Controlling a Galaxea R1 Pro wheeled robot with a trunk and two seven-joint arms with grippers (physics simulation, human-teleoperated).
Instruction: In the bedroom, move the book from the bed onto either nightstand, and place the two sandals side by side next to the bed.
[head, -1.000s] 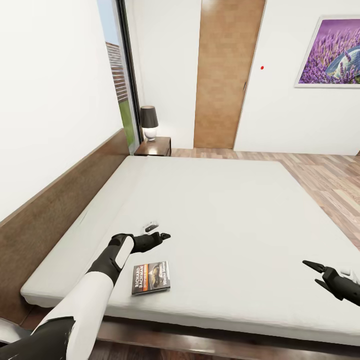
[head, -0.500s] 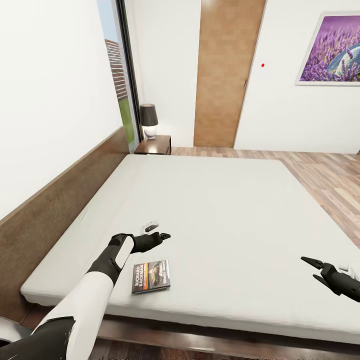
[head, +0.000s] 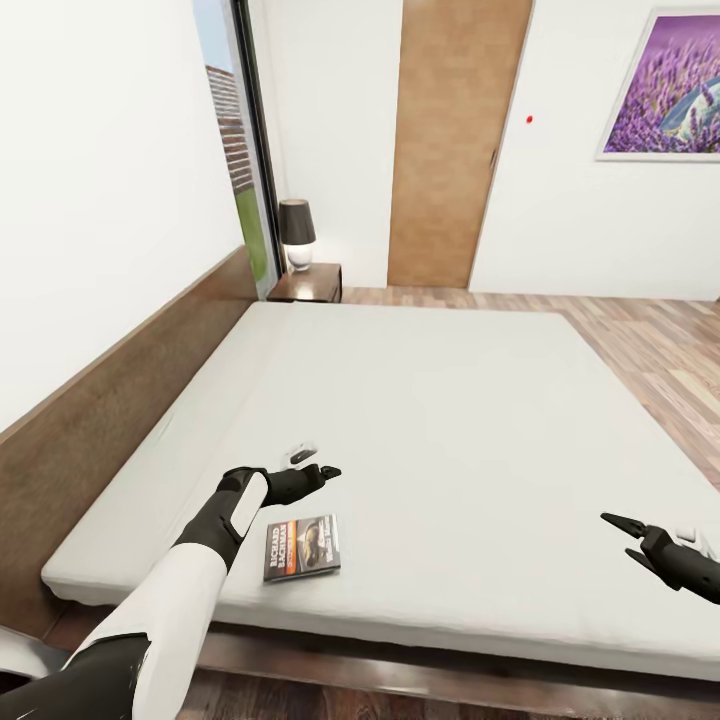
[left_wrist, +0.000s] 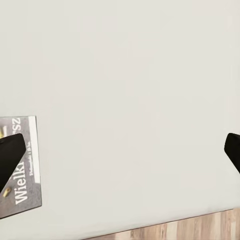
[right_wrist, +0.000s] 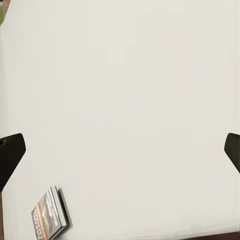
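The right hand reaches in from the head view's right edge, which cuts off its arm. The picture of purple flowers on the far wall is cropped at the top and right. The nightstand is partly hidden behind the bed corner. In the left wrist view the book runs off the frame's edge, one finger covering part of its cover. In the right wrist view its lettering is too small to read.

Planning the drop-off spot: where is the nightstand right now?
In the head view, the nightstand stands at the bed's far corner, by the window, with a lamp on it.
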